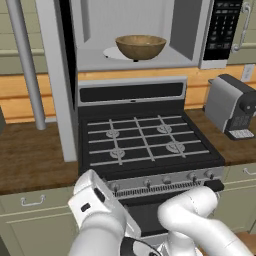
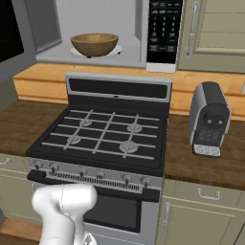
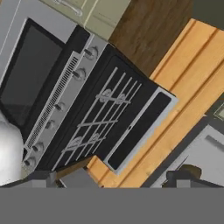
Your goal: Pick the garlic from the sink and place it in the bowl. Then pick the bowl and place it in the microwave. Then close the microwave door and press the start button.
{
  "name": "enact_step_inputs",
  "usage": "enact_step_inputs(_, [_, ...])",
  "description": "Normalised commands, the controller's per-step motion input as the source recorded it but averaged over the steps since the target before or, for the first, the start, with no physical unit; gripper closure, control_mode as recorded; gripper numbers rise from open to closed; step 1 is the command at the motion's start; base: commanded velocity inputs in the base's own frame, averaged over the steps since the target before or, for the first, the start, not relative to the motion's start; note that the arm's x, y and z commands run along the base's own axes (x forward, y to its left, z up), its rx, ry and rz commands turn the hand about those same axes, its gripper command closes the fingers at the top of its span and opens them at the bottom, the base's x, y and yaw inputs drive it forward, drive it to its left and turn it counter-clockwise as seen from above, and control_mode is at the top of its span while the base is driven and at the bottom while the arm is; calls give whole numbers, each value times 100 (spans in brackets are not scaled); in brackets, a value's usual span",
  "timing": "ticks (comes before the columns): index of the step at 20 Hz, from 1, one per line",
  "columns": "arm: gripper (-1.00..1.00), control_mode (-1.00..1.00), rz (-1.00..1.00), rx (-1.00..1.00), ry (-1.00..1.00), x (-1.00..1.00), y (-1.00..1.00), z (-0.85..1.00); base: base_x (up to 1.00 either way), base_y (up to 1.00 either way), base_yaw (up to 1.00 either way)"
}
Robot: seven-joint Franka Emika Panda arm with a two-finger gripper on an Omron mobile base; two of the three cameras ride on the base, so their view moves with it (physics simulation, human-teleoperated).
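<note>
The wooden bowl (image 1: pixel 140 46) sits on the turntable inside the open microwave (image 1: pixel 150 60) above the gas range (image 1: pixel 145 142), while the robot's arm is drawn back low in front of the oven. Whether the garlic lies inside the bowl cannot be told from these angles. The microwave door (image 1: pixel 60 75) stands swung wide to the left, its edge facing the cameras, beside the long silver handle (image 1: pixel 27 65). In the hand view the jaws are spread wide and hold nothing, their dark tips (image 3: pixel 43 177) framing the range top and the wooden backsplash.

With the bowl apparently delivered, the step in hand looks to be closing the door. Doing that well likely means swinging the arm out left of the door's free edge, pushing on its outer face in a smooth arc, keeping clear of the coffee machine (image 2: pixel 208 119) on the bench, then reaching for the keypad panel (image 2: pixel 163 28).
</note>
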Motion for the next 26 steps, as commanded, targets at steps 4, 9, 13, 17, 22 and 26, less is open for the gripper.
enact_step_inputs(4, [-100, -100, 0, -9, -2, 2, 92, -33, 0, 0, 0])
enact_step_inputs(9, [-100, -100, -6, -11, 0, 36, 100, -9, 0, 0, 0])
enact_step_inputs(13, [-100, -100, -20, -5, 0, 64, 89, 44, 0, 0, 0])
enact_step_inputs(17, [-100, -100, -23, 0, 0, 59, 24, 63, 0, 0, 0])
enact_step_inputs(22, [-100, -100, -20, 0, -3, 24, -42, 53, 0, 0, 0])
enact_step_inputs(26, [-100, -100, -19, 1, -5, 13, -92, 44, 0, 0, 0])
